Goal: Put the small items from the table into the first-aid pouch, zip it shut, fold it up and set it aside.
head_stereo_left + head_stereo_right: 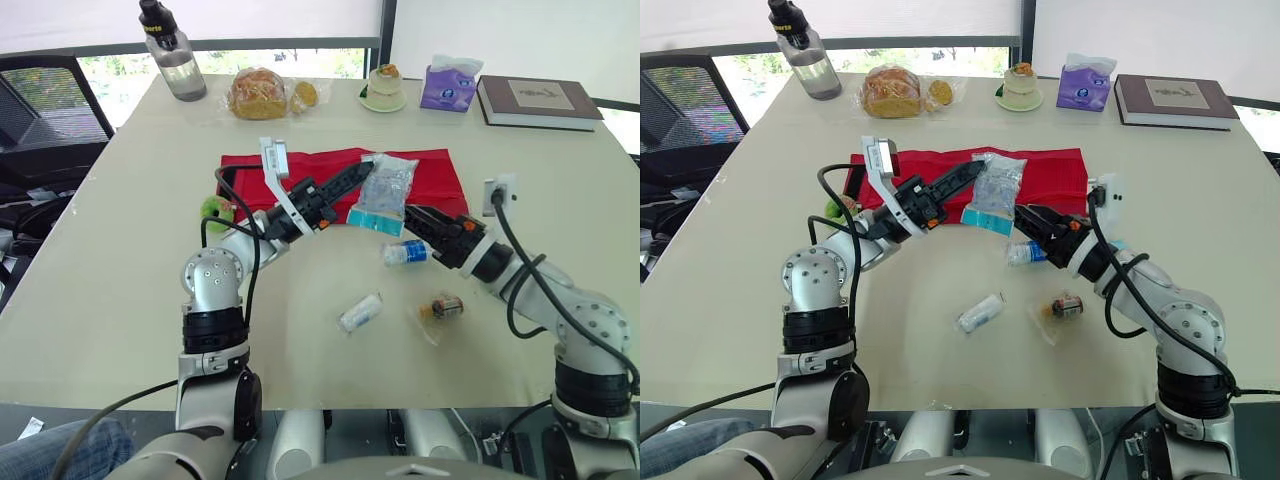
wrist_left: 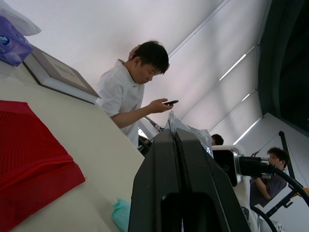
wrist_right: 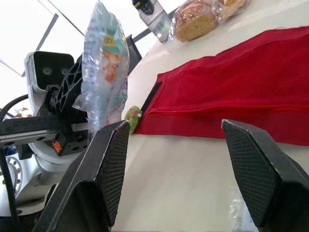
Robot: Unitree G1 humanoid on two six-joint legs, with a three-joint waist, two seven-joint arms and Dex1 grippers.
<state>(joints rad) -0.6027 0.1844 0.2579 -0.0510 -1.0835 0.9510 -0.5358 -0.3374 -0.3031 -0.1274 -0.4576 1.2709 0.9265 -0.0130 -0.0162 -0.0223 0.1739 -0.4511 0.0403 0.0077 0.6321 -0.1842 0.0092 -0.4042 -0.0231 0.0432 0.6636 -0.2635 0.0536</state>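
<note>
Across the middle of the pale table [image 1: 120, 290] we see the red first-aid pouch [image 1: 430, 172] lying flat and unfolded, its long edge towards us. Over its near edge the left gripper [image 1: 364, 173] has its two black fingers pressed together on the top of a clear plastic packet [image 1: 385, 192], which hangs from them with a teal band along its lower end; we can make out blue and orange printing on the packet, but we cannot read any of it. Just beside the packet, the right gripper [image 1: 418, 222] hovers well above the table with its fingers spread wide and nothing between them. Under it lies a small bottle [image 1: 405, 252] with a blue label whose words are too small for us. Nearer to us rest a white roll [image 1: 360, 312] and a small brown item in clear wrap [image 1: 445, 307], apart from each other. A green item [image 1: 214, 209] sits by the pouch's left end. Along the far edge stand a water bottle [image 1: 172, 55], a bag of bread [image 1: 258, 93], a little cake on a plate [image 1: 382, 88], a purple tissue pack [image 1: 448, 85] and a book [image 1: 538, 100]; none shows legible lettering. Beyond the table a person [image 2: 126, 94] looks at a phone [image 2: 169, 102].
</note>
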